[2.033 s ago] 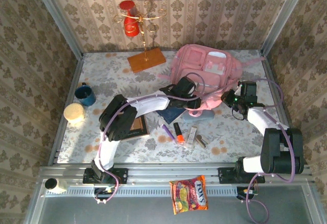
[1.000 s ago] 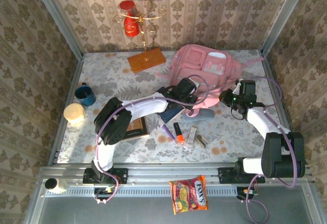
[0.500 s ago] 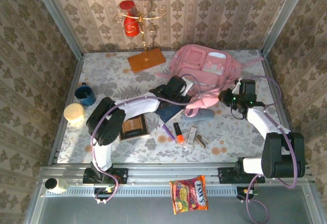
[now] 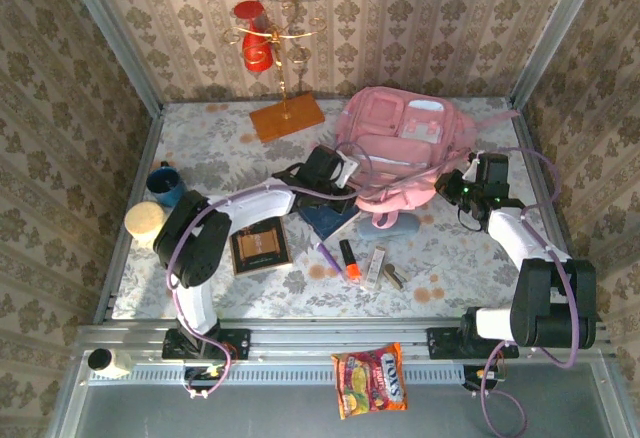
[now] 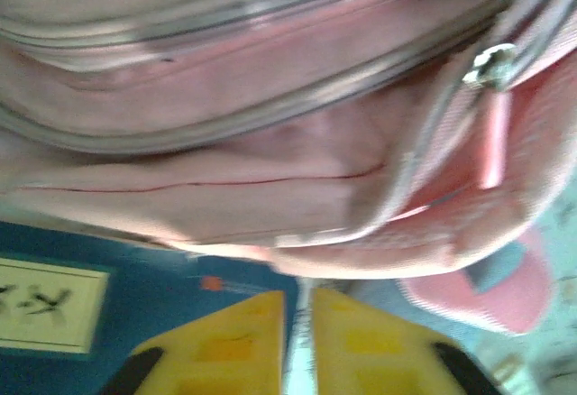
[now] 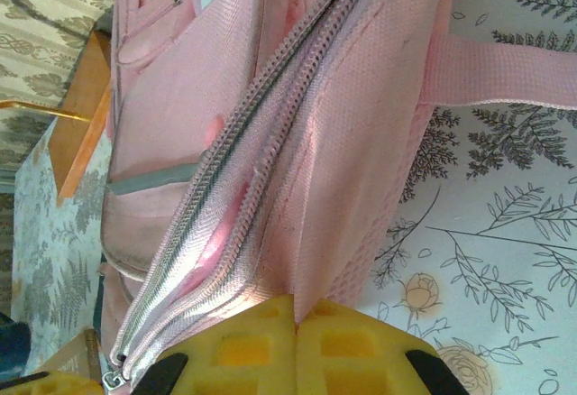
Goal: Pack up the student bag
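Observation:
The student bag (image 4: 405, 138), a big pink backpack, lies at the back right of the table. My left gripper (image 4: 346, 172) hangs at its front left edge, above a blue notebook (image 4: 330, 220). In the left wrist view the left gripper (image 5: 299, 298) has its yellow fingers a narrow gap apart with nothing between them, just under the bag (image 5: 225, 188) and its zip slider (image 5: 491, 59). My right gripper (image 4: 447, 187) is at the bag's front right corner. In the right wrist view the right gripper (image 6: 296, 303) is shut on a fold of the bag's fabric (image 6: 361, 97) beside the parted zip (image 6: 225, 206).
A grey-blue pouch (image 4: 397, 224) lies in front of the bag. Near it are a brown book (image 4: 262, 246), a purple pen (image 4: 327, 255), an orange marker (image 4: 350, 260) and a small tube (image 4: 377, 266). A blue mug (image 4: 166, 184) and jar (image 4: 146, 223) stand left. A wooden stand (image 4: 287, 118) stands behind.
My left gripper has slid left along the bag's front edge and its fingers have drawn closer together. The right gripper has kept its hold in the same place.

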Robot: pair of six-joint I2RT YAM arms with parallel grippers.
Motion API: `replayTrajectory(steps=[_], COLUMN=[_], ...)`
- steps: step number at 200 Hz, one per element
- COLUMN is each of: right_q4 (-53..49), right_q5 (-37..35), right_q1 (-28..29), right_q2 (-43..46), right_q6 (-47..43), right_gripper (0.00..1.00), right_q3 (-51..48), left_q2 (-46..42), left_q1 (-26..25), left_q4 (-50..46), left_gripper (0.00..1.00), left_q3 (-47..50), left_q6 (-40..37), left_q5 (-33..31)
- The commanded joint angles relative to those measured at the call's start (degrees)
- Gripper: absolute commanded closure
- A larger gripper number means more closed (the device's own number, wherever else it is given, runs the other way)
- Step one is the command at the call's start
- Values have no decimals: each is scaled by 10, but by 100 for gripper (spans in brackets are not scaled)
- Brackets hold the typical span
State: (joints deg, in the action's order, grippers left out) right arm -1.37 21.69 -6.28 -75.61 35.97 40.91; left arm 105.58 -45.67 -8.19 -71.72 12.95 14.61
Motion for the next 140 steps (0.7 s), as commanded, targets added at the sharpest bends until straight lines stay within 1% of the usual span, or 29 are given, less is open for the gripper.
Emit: replayTrajectory(steps=[1,21,50,92,123,140], right_q4=[55,55,52,54,55,57], right_q5=[21,19,19,19,20,19], right_q1=[1,2,4,5,5,5], right_q2=[-3,-3,-1,-5,-9,-11], right_q6=[6,7,8,8,8,8], right_gripper=[100,100,100,100,100,100], right_q3=[14,14,14,12,10,8], left_q2=[-2,21,57,95,114,122], left_q1=[-20,-33,-45,-49,-49,-49], left_q4=[-10,-12,-26,-57,-59,-57], left_gripper=[75,68,64,64,65,67], left_q3=[-38,-67,-108,-152,-164,-170], left_q6=[52,86,100,97,99,101], left_q5=[26,39,35,8,10,14])
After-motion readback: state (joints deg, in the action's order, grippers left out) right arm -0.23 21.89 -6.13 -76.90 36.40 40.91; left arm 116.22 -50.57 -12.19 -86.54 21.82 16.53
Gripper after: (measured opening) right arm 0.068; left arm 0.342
